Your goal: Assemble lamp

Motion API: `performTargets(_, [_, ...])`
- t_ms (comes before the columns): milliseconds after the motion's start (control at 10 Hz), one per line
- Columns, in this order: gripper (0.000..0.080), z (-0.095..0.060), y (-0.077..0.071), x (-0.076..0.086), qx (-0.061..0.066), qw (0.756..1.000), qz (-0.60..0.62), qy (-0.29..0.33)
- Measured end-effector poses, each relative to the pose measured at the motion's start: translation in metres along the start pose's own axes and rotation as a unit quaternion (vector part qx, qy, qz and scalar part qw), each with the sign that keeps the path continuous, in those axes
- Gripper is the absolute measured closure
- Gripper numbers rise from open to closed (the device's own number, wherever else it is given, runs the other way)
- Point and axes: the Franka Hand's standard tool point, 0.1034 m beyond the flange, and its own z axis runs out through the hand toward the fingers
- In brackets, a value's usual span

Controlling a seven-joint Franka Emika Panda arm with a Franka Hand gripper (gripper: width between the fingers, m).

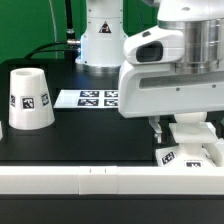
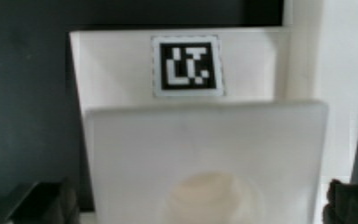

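Gripper (image 1: 183, 130) sits low at the exterior view's right, near the table's front, fingers (image 2: 44, 203) straddling the square lamp base (image 1: 192, 152); they do not pinch it. The base looks light, rigid and slick, best gripped across its flat sides.

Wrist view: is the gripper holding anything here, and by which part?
No, it holds nothing. The gripper is lowered over the lamp base with a finger beside each of two opposite side edges, but they do not grip it.
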Motion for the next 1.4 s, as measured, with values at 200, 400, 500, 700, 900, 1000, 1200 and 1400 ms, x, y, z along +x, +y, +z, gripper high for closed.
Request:
performTargets(200, [0.01,-0.009,-0.005,-0.037,-0.006,1.0,0.014,-0.011])
performTargets(400, [0.01,-0.015,-0.019,-0.069,-0.005,0.999,0.052,-0.017])
performTargets(500, [0.01,-0.014,-0.027,-0.083,-0.007,0.998,0.059,-0.024])
performTargets(700, [0.01,-0.01,-0.039,-0.112,-0.008,0.997,0.064,-0.034])
performTargets(900, [0.01,-0.008,-0.038,-0.117,-0.012,0.997,0.056,-0.05])
performTargets(1000, [0.01,-0.008,-0.038,-0.115,-0.011,0.997,0.056,-0.047])
performTargets(1200, [0.01,-0.008,-0.036,-0.119,-0.011,0.995,0.04,-0.09])
performTargets(1400, [0.01,-0.008,-0.037,-0.116,0.005,0.99,0.006,-0.139])
